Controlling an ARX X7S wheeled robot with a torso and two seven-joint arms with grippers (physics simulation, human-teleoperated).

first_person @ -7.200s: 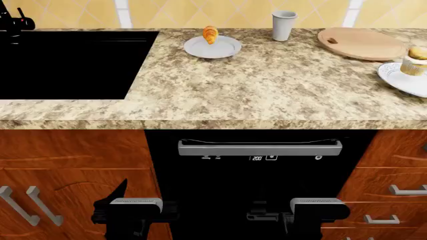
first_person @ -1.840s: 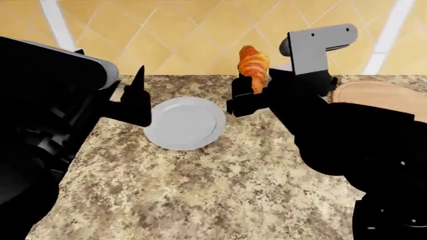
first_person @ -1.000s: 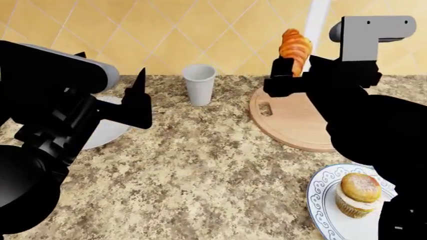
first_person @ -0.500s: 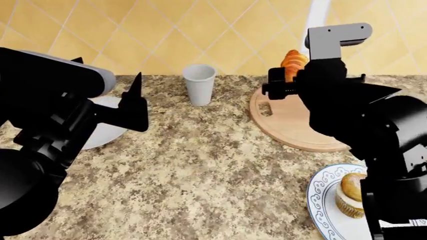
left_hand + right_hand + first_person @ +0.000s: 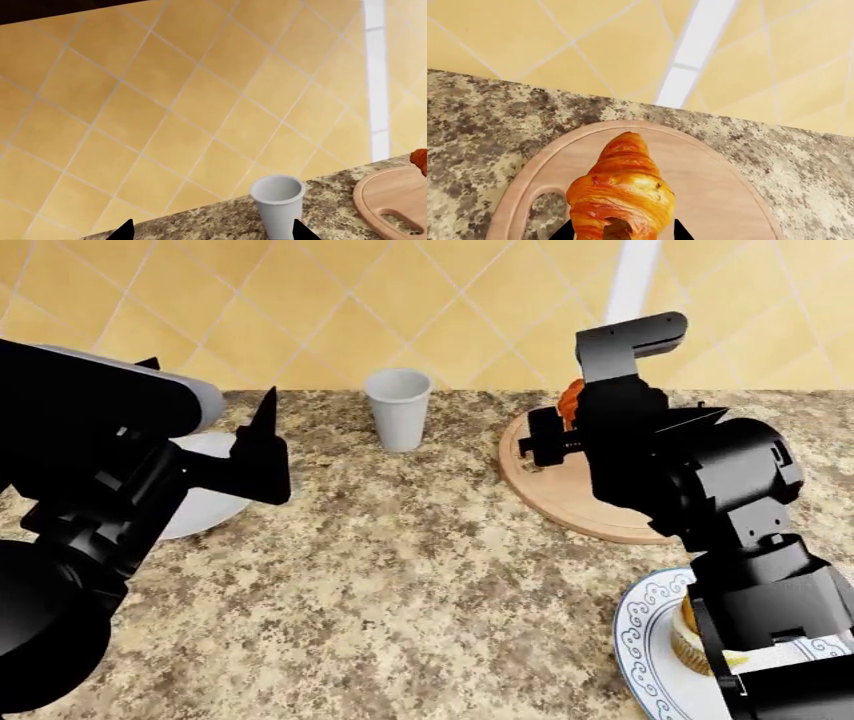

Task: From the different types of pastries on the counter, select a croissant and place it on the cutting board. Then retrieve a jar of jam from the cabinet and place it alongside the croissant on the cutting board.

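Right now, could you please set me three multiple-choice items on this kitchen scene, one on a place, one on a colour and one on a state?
1. Where is the golden-orange ridged croissant?
A. On the plain white round plate
B. Over the round light-tan wooden cutting board
C. Inside the pale grey-white cup

2. What colour is the rim of the plate under the yellow-topped muffin?
A. White with a blue pattern
B. Plain red
C. Solid black

3. What is the right gripper doing?
A. Hanging open and empty
B. Shut on the croissant
C. Shut on the cup

Answers:
1. B, the right wrist view shows the board spread under and around the pastry.
2. A, blue marks ring its white edge in the head view.
3. B, dark fingertips flank the croissant's base.
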